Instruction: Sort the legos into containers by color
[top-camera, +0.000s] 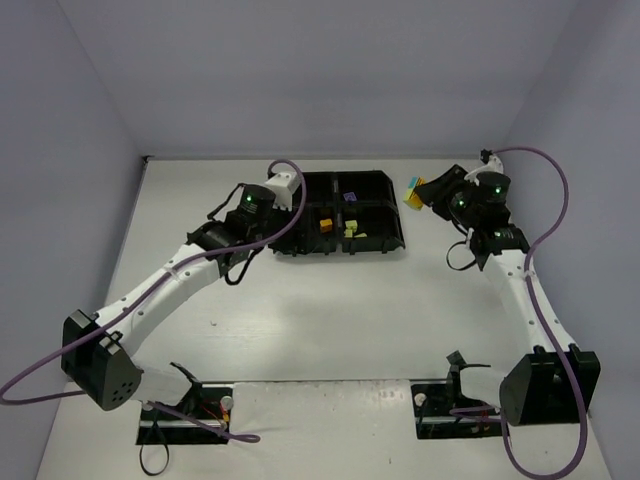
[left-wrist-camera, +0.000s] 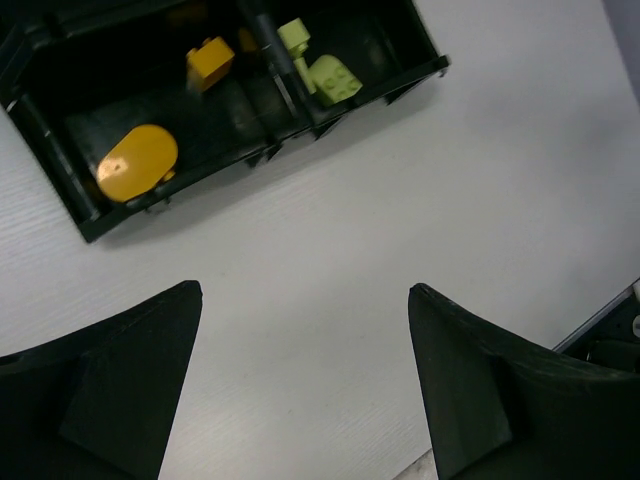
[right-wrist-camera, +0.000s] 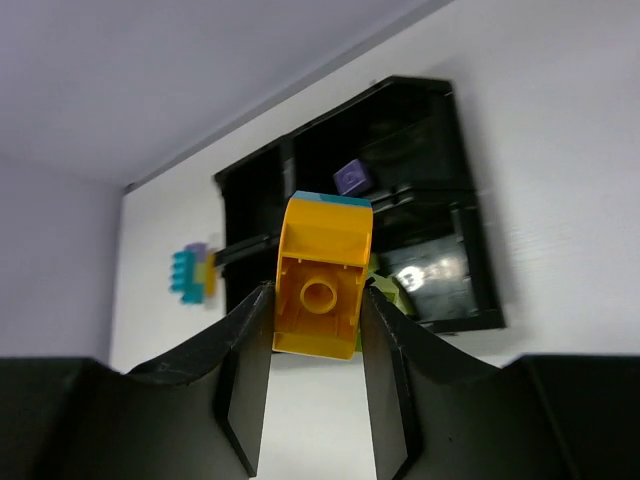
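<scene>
Both arms reach forward, left claw (left-wrist-camera: 302, 300) spread wide, right claw (right-wrist-camera: 316, 300) pinching an orange lego (right-wrist-camera: 325, 240).

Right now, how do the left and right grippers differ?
The left gripper is open and empty; the right gripper is shut on an orange lego with cyan attached. The left gripper sits by the tray's left edge; the right gripper off its right edge. Both are black and two-fingered.
</scene>
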